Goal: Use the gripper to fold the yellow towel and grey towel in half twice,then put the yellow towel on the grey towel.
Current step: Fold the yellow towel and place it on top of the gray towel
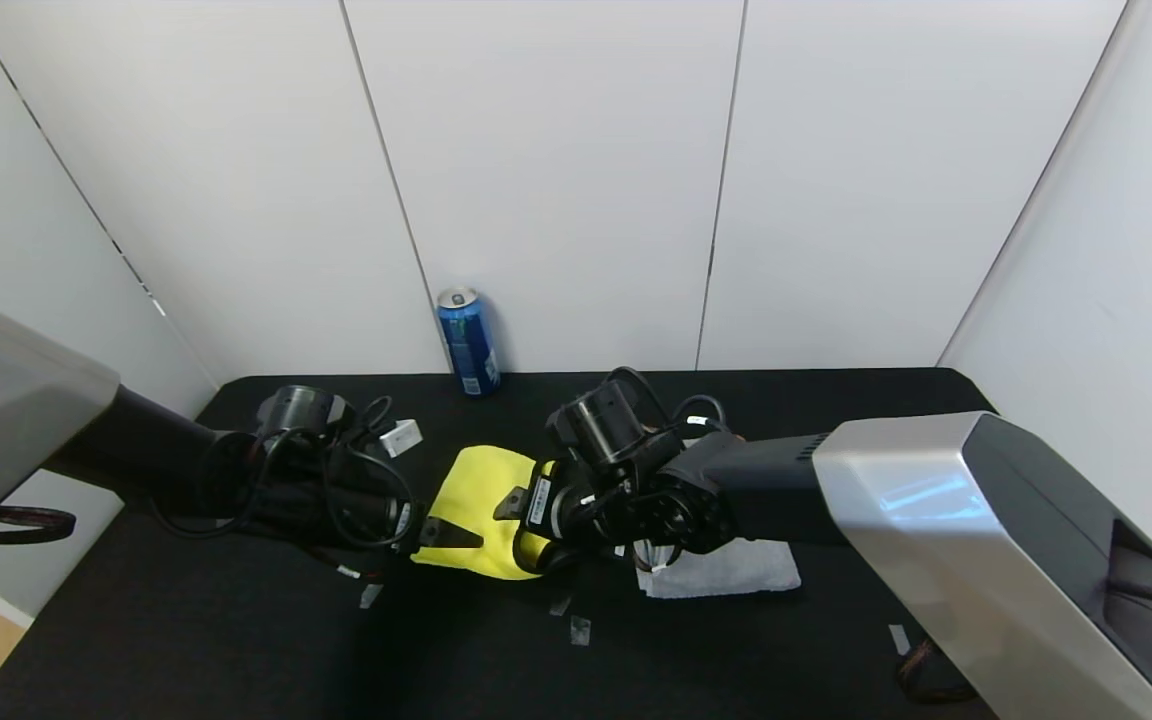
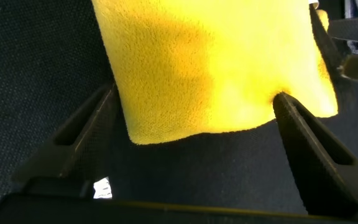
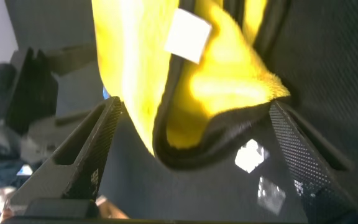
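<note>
The yellow towel (image 1: 476, 490) lies bunched at the middle of the black table (image 1: 236, 640), between my two grippers. My left gripper (image 1: 439, 535) is open at the towel's left edge; in the left wrist view the yellow towel (image 2: 216, 62) reaches between its spread fingers (image 2: 79, 134). My right gripper (image 1: 521, 512) is open at the towel's right side. In the right wrist view a black-trimmed fold of the yellow towel (image 3: 222, 93) with a white tag (image 3: 188, 34) sits between the fingers (image 3: 95, 143). The pale grey towel (image 1: 736, 568) lies flat, partly under my right arm.
A blue can (image 1: 468, 342) stands at the back edge against the white wall. A small white box (image 1: 401, 437) lies beside my left wrist. Bits of tape (image 1: 580, 630) dot the table in front of the towels.
</note>
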You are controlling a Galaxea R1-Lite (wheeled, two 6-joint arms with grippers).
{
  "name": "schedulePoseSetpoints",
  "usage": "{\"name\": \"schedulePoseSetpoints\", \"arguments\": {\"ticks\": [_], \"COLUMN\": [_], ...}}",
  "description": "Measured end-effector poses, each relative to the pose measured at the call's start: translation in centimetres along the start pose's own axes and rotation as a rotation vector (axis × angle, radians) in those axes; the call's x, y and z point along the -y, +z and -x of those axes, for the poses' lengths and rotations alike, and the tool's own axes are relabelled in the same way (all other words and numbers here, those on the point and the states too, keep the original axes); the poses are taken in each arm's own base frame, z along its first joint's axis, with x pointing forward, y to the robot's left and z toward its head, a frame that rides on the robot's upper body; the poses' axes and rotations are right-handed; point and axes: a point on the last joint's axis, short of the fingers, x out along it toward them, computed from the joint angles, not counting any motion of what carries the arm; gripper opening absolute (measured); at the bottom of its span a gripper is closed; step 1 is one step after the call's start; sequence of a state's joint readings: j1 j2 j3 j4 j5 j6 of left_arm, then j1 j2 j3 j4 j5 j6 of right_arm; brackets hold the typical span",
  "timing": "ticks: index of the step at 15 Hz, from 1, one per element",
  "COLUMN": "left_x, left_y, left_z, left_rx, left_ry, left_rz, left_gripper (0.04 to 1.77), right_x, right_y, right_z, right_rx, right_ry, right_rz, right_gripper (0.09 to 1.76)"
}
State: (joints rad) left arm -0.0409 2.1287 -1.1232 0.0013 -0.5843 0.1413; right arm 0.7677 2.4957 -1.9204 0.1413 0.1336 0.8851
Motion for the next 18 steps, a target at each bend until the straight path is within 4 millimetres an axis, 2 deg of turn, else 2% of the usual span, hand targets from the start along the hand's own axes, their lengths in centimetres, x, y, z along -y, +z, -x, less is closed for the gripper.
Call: {"name": "schedulePoseSetpoints", "arguments": {"ticks": [8, 17, 18], "left_x": [0.1, 0.0, 0.0], "left_y": [0.0, -0.1, -0.1], "left_z": [0.1, -0.1, -0.1], "left_rx": [-0.001, -0.002, -0.002], "left_ry": [-0.002, -0.003, -0.003], "left_rz": [0.001, 0.012, 0.012], "left_gripper": [1.72, 1.72, 1.63], "right_x": [-0.4, -0.3, -0.3], "right_y": [-0.6, -0.7, -0.8], "right_z": [-1.4, -1.7, -1.7], "right_rx": [0.008, 0.005, 0.004], "right_ry": [0.015, 0.012, 0.011], "right_rz": [0.046, 0.047, 0.046], "right_gripper": [1.71, 1.71, 1.71]}}
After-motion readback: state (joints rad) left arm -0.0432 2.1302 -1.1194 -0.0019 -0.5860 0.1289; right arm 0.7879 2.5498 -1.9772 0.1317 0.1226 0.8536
